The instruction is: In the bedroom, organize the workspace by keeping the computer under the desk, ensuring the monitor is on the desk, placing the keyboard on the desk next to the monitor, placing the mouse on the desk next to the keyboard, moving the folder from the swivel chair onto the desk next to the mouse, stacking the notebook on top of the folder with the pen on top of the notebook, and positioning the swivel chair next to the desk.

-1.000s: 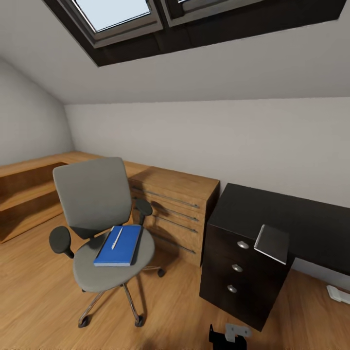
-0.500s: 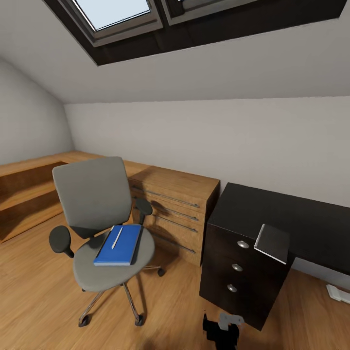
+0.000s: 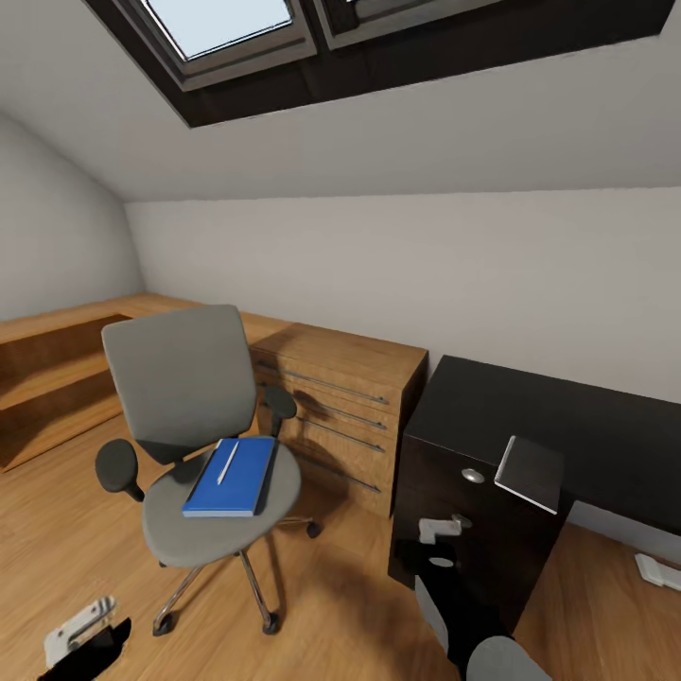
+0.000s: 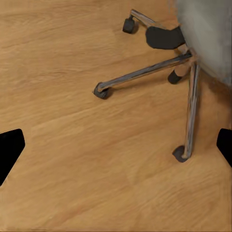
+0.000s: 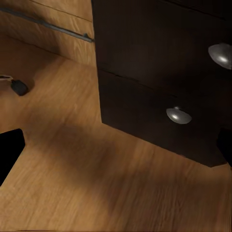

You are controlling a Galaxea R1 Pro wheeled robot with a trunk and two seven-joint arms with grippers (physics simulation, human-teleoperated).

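My left gripper (image 3: 80, 636) and right gripper (image 3: 437, 532) hang spread and empty; the folder (image 3: 231, 476), pen (image 3: 228, 462) atop, lies on the swivel chair (image 3: 189, 426), so next I must reach it.

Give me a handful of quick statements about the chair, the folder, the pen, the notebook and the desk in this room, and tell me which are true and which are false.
1. The folder lies on the seat of the swivel chair. True.
2. The pen lies on the floor beside the chair. False: it lies on top of the folder.
3. The notebook rests on the corner of the desk, overhanging its edge. True.
4. The desk's drawer knobs are long bar handles. False: they are round silver knobs; the bar handles belong to the light wooden dresser.
5. The left gripper is shut on the folder. False: it is in the air well above the floor, apart from the chair, holding nothing.
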